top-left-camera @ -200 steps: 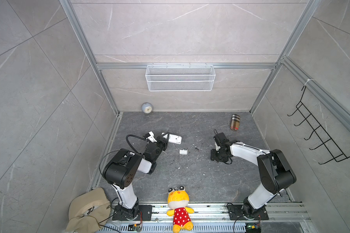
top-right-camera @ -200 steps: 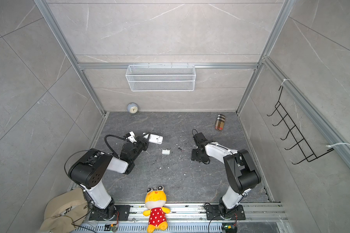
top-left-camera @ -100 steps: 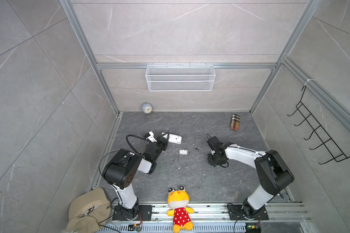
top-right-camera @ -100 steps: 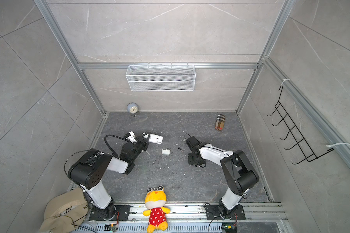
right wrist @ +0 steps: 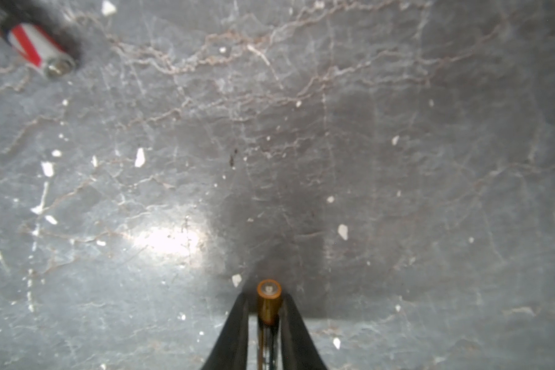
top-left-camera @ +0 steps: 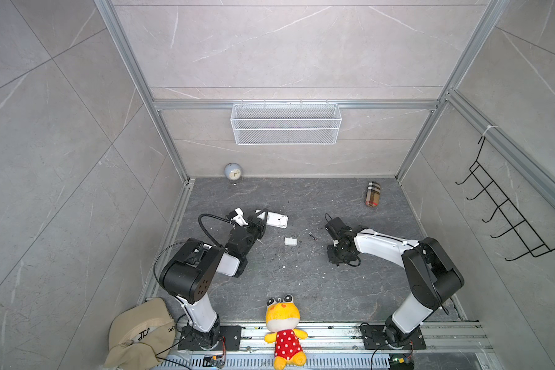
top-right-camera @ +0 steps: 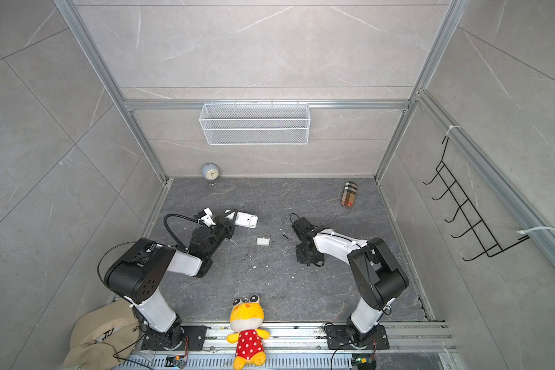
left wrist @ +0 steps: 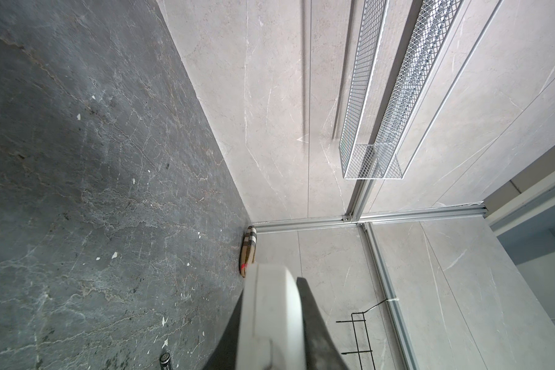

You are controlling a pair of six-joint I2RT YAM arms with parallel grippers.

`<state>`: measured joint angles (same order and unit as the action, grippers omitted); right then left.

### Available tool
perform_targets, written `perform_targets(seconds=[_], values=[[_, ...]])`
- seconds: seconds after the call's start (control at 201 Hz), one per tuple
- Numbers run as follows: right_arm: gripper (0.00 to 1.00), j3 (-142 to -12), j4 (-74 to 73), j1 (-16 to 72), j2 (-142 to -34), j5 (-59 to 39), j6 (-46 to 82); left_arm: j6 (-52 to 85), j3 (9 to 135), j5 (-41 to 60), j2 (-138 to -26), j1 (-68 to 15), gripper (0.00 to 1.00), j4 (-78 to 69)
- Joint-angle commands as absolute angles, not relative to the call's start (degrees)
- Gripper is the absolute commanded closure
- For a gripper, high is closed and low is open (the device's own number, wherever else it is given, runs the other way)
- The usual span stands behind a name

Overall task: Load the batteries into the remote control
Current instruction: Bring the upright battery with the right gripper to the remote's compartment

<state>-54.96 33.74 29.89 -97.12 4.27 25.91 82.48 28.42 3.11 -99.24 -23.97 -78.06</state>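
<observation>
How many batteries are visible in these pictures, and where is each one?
2. One battery is gripped between the right gripper's fingers. The other battery lies on the floor between the white cover and that gripper. The remote control's compartment is too small to check.

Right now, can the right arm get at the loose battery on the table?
Reaching it, probably yes: the loose battery lies close to the right gripper, with nothing standing between them. Picking it up, probably not: that gripper is shut on the other battery.

The cover (top-left-camera: 291, 241) lies on the table (top-left-camera: 302, 288), near-right of the remote control (top-left-camera: 277, 220), a battery (top-left-camera: 313, 237) to its right; clock (top-left-camera: 233, 172) far left, pouch (top-left-camera: 372, 194) far right.
</observation>
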Motion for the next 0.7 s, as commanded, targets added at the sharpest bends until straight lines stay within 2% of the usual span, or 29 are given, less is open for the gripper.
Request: perform_targets(seconds=[0.0, 0.299, 0.498, 0.692], values=[[0.77, -52.98, 38.32, 30.83, -98.18, 4.63, 26.94, 82.44, 28.6, 2.7, -97.98, -23.72, 0.93, -81.1], [0.77, -52.73, 38.32, 31.22, -98.35, 4.66, 27.03, 82.79, 29.07, 3.2, -98.48, -23.76, 0.93, -81.05], [0.95, -53.5, 38.06, 31.36, -98.46, 5.29, 27.24, 83.23, 28.98, 2.95, -98.48, -23.82, 0.93, -81.07], [0.96, -56.34, 37.09, 31.37, -97.21, 6.57, 28.58, 83.95, 29.7, 1.8, -99.22, -24.26, 0.93, -81.06]])
